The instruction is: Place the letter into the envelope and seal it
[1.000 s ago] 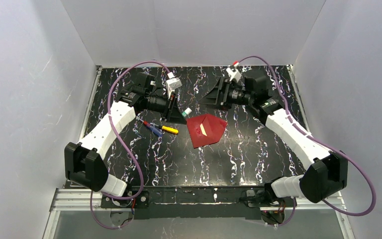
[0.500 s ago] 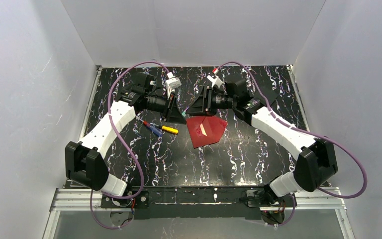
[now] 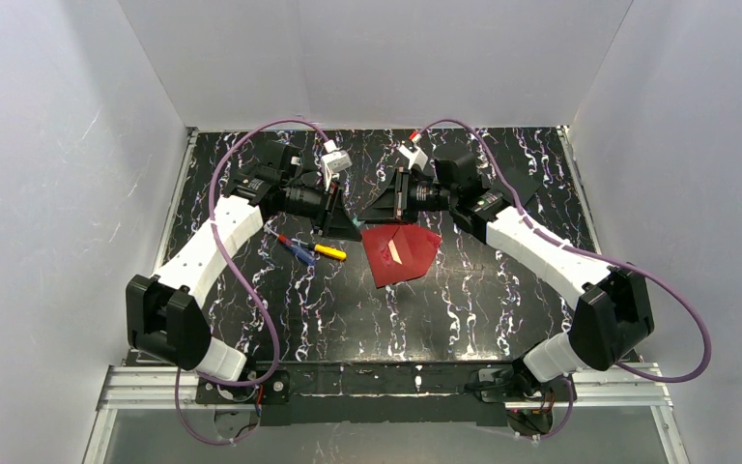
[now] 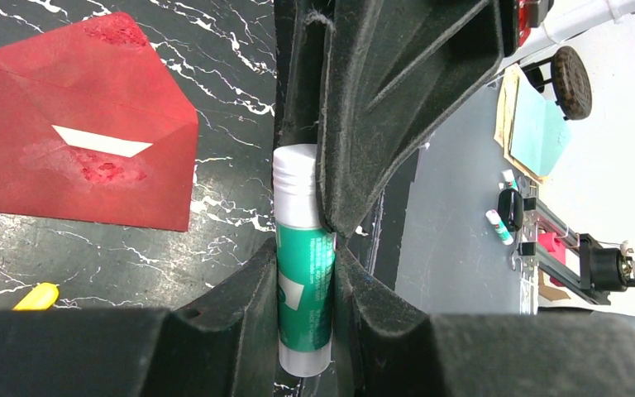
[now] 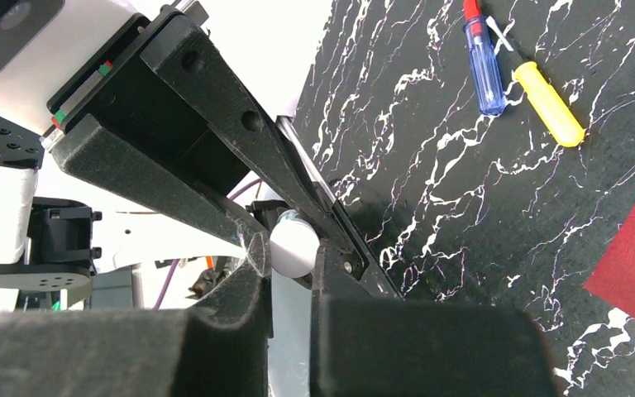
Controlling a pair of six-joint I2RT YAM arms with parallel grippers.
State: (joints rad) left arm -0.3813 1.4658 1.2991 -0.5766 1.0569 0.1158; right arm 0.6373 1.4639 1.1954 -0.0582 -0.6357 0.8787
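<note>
Red envelope [image 4: 91, 91], white letter [image 4: 99, 141] inside — left pincer [image 4: 306, 265] grasping glue stick [image 4: 306, 294], right pincer [image 5: 291, 252] clenched on its cap [image 5: 292, 242]

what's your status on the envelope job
Status: left gripper shut on glue stick, right gripper shut on its cap. Red envelope on table, letter sliver showing under flap. Two screwdrivers beside it, not touching.

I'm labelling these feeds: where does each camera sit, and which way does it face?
Top external: above and behind the bases, looking down on the black marbled table; both arms show.
Left wrist: looks along the left gripper, shut on a green plastic glue stick, toward the dark red paper envelope.
Right wrist: looks along the right gripper, closed on the stick's white cap, toward a blue screwdriver and a yellow screwdriver.
Shared: both wrist views show stick and envelope.
</note>
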